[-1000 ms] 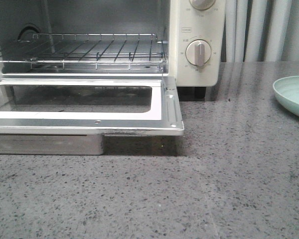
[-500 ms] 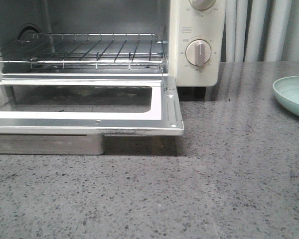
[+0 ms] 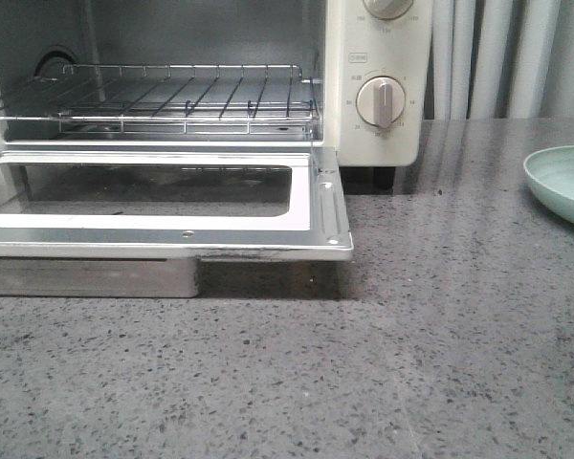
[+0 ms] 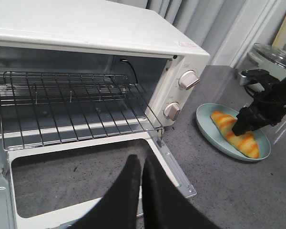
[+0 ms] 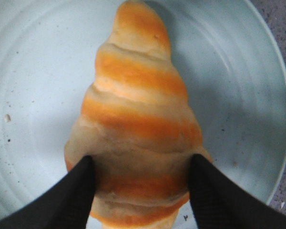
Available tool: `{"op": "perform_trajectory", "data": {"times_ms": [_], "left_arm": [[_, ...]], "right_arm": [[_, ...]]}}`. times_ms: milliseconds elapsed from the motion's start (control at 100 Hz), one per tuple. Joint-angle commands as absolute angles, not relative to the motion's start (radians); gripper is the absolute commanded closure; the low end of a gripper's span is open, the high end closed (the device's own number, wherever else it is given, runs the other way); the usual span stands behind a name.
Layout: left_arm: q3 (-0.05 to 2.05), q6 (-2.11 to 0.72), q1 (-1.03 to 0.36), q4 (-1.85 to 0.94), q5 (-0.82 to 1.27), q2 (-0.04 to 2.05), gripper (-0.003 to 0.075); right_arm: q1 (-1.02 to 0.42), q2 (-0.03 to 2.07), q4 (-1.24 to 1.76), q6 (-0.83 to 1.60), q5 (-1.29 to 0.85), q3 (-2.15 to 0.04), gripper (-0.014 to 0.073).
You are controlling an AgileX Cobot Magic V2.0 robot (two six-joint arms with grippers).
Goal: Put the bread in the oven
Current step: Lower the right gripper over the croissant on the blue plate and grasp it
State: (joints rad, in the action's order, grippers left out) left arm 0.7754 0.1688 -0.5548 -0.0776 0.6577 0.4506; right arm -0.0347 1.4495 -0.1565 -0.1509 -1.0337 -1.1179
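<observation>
One set of jaws is on my screens. The right gripper has its jaws set against both flanks of the bread, which lies on the pale green plate; the black fingers touch the roll's wider end, though I cannot tell how firmly they press. From the left wrist camera I see the same arm reaching down onto the roll, with the plate resting on the grey speckled bench, at about 3 o'clock from the oven. The oven's door is dropped flat and its wire rack is bare. The left gripper hangs over the open door with its jaws out of view. In the front view only the plate's rim shows, at 3 o'clock; the bread is out of that frame.
</observation>
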Motion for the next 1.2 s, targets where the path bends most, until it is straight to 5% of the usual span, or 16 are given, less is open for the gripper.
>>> {"op": "perform_trajectory", "data": {"times_ms": [0, 200, 570, 1190], "left_arm": [[0.806, 0.168, -0.555, -0.088, 0.59, 0.457, 0.0741], [0.806, 0.168, -0.555, -0.088, 0.594, 0.457, 0.0741], [0.806, 0.168, -0.555, -0.095, 0.596, 0.457, 0.0741], [0.806, 0.168, -0.555, -0.095, 0.594, 0.457, 0.0741]], "right_arm": [[-0.034, 1.437, -0.162, -0.147, -1.026, -1.144, 0.0293], [-0.034, 1.446, -0.161, -0.147, -1.041, -1.144, 0.0669], [-0.062, 1.361, -0.151, -0.081, -1.13, -1.147, 0.0666], [-0.383, 1.038, -0.129, 0.06, -1.304, -1.149, 0.0666]]}}
